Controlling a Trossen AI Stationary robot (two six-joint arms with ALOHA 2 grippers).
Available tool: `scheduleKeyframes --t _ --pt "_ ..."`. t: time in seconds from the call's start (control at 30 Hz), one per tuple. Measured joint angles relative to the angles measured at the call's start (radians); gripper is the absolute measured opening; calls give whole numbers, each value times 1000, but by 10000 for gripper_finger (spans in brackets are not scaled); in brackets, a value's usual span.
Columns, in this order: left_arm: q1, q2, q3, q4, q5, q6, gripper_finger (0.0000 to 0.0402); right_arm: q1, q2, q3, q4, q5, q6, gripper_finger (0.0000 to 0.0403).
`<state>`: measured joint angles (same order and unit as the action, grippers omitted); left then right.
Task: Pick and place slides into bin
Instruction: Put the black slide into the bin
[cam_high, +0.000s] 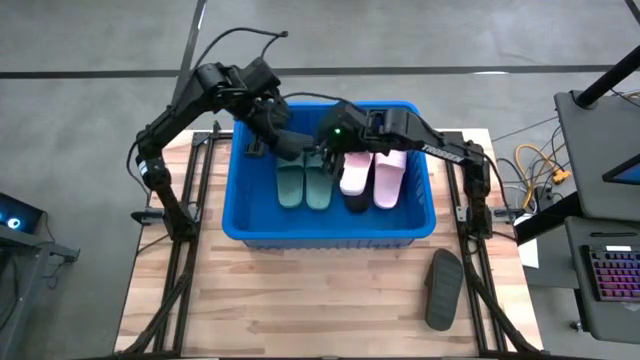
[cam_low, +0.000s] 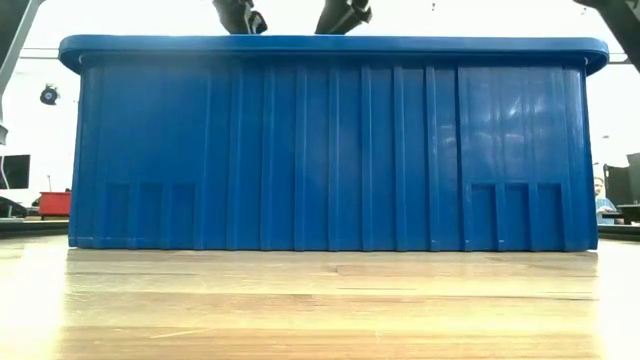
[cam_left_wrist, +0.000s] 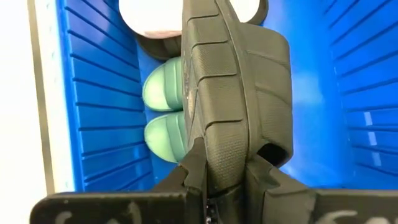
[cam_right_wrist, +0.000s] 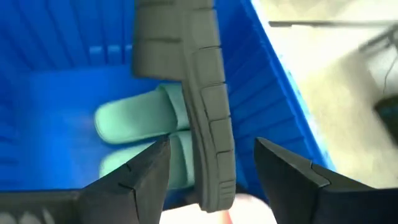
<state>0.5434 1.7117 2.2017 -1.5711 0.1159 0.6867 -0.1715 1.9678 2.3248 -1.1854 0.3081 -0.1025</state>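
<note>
I've got both arms over the bin (cam_high: 330, 232). My left gripper (cam_left_wrist: 214, 180) is pinching a charcoal slide (cam_left_wrist: 239, 93) on edge by one end, its long axis running straight away from the fingers, above the bin's floor. My right gripper (cam_right_wrist: 211, 168) is spread wide, a finger on each side of that same slide (cam_right_wrist: 193, 87) without touching it.

From above, the held slide (cam_high: 300, 145) is mostly covered by the two wrists at the bin's back wall, so I can't read its heading there; the wrist views give me that.

On the bin floor, the green pair (cam_high: 304, 183) lies side by side, long axes running front to back. Just beside them sits the pink pair (cam_high: 373, 176), same heading, with a black slide (cam_high: 356, 203) poking out from under them, mostly hidden.

Another charcoal slide (cam_high: 444, 289) lies outside the bin on the table (cam_high: 300, 300), off its front right corner, long axis roughly front to back.

The low view gives me only the bin's ribbed front wall (cam_low: 330, 150) and two arm stubs above the rim; nothing inside shows.
</note>
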Motion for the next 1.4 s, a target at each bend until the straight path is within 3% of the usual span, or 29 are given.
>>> scheduleKeyframes --t 0.23,0.73,0.83,1.03,1.4 --pt "0 -33 0 0 12 -26 28 -30 2 -7 2 -129 -78 219" --pt "0 -65 0 0 37 -50 28 -76 2 -93 68 -106 -66 215" --pt "0 -65 -1 0 39 -51 28 -76 2 -98 65 -106 -46 183" --pt "0 -63 -2 3 18 -52 28 -76 2 -94 37 -106 13 47" --pt "0 -71 -2 43 -125 -60 127 -76 2 -95 -2 -106 147 47"
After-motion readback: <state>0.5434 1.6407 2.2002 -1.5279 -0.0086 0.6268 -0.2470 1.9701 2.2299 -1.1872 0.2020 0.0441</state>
